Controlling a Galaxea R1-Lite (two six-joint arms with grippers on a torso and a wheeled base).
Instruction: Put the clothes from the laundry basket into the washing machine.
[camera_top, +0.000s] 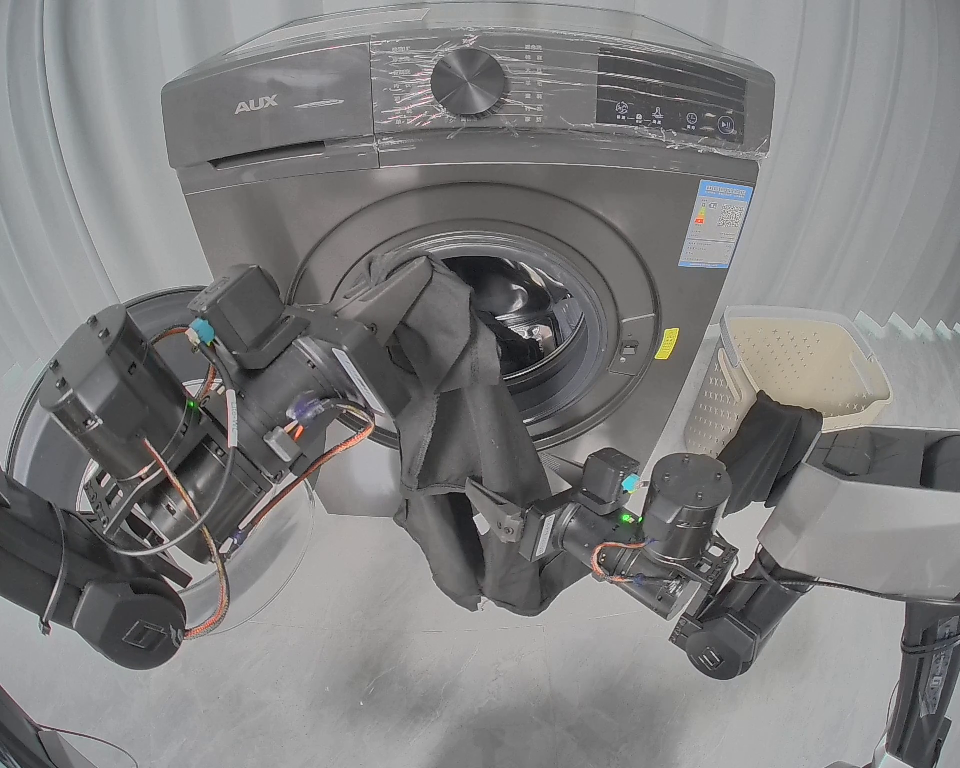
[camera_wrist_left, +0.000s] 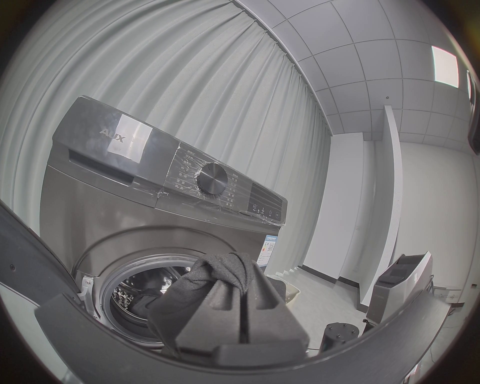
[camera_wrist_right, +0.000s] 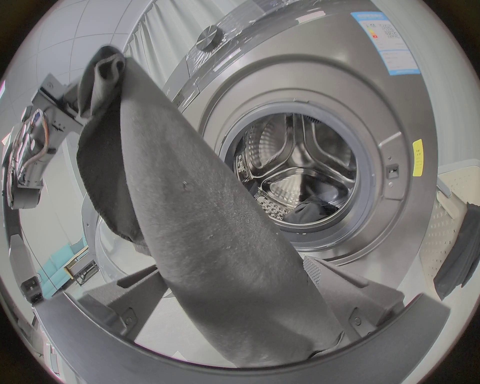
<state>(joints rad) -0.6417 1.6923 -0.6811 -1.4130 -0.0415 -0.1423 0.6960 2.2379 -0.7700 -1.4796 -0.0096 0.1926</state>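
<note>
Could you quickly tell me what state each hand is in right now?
Left hand: closed on the dark garment.
Right hand: open, the garment draped through it.

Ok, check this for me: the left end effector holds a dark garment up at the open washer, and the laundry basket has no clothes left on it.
One part is wrong. The laundry basket has a dark cloth draped over its rim, as the head view shows. The rest stands: the left end effector holds the dark garment up at the open washer.
</note>
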